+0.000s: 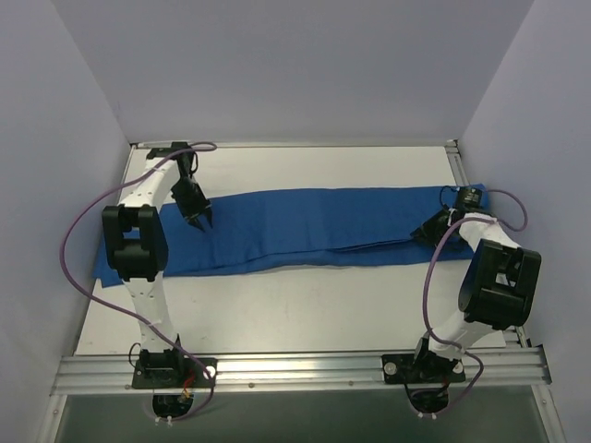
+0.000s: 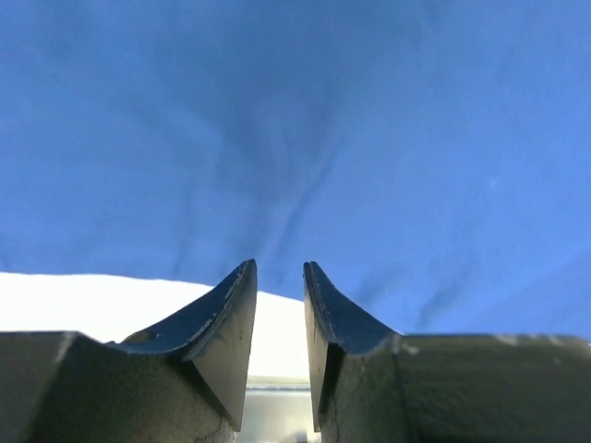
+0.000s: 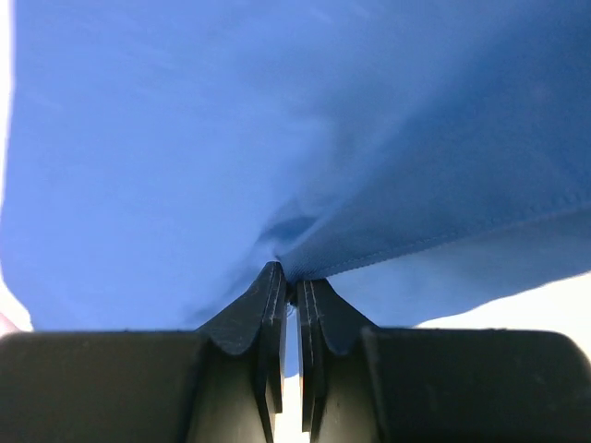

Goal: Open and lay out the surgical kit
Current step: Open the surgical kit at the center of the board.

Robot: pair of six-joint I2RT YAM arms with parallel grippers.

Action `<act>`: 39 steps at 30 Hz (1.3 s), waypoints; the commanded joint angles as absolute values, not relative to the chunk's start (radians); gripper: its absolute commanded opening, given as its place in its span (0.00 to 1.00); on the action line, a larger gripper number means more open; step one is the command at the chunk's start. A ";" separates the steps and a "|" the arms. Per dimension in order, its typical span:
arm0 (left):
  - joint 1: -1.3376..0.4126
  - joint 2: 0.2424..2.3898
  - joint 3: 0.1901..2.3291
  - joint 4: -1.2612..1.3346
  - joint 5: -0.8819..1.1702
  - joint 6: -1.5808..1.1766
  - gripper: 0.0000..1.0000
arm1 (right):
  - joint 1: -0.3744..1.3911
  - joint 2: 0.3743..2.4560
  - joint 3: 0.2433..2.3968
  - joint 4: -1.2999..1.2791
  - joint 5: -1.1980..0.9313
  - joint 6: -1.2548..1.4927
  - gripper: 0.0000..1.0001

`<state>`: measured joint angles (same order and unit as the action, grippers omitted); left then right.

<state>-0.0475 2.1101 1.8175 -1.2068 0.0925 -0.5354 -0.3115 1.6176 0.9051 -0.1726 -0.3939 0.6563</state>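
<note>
Looking down from the top camera: plain white worktop (image 1: pixel 305 305), boxed in by pale lavender walls (image 1: pixel 295 65) on three sides. Metal rail (image 1: pixel 295 369) along the near edge, carrying both arm bases. Purple cables (image 1: pixel 69 235) looping off each arm.

Blue cloth wrap (image 1: pixel 314 226) stretched out as a long band across the back half of the worktop, reaching the left edge and running over to the right arm's wrist. Doubled over along the near side toward the right, going by the stacked edges there.

Left fingers (image 1: pixel 201 219) over the left part of the band, spread apart with a clear gap and nothing caught in it on the wrist cam (image 2: pixel 226 314). Not touching the fabric, just above it.

Right fingers (image 1: pixel 427 231) at the far right end, pinched tight on a hemmed fold of the cloth (image 3: pixel 263 314).

Hard bits now. Left end of the band partly covered by the left arm's black links, right end tucked behind the right wrist. Both wrist cams filled almost wholly with blurry blue fabric plus a sliver of white worktop. No seeing under or inside the folds from any angle.
</note>
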 commanded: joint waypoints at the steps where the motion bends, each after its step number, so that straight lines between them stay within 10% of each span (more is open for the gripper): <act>1: -0.066 2.016 1.763 -1.227 0.138 -0.552 0.36 | -0.298 1.608 1.005 -0.244 -0.383 0.687 0.00; 15: -0.074 1.804 1.295 -0.971 0.471 -0.856 0.47 | -0.230 1.667 1.121 -0.255 -0.390 0.756 0.00; 39: -0.049 1.744 1.118 -0.810 0.292 -0.991 0.52 | -0.186 1.706 1.193 -0.265 -0.416 0.706 0.00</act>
<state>-0.0589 1.7649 1.0973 -0.8253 0.3420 -0.9920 -0.1932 1.7008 1.1561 -0.2401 -0.3988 0.7155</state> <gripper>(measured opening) 0.522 0.071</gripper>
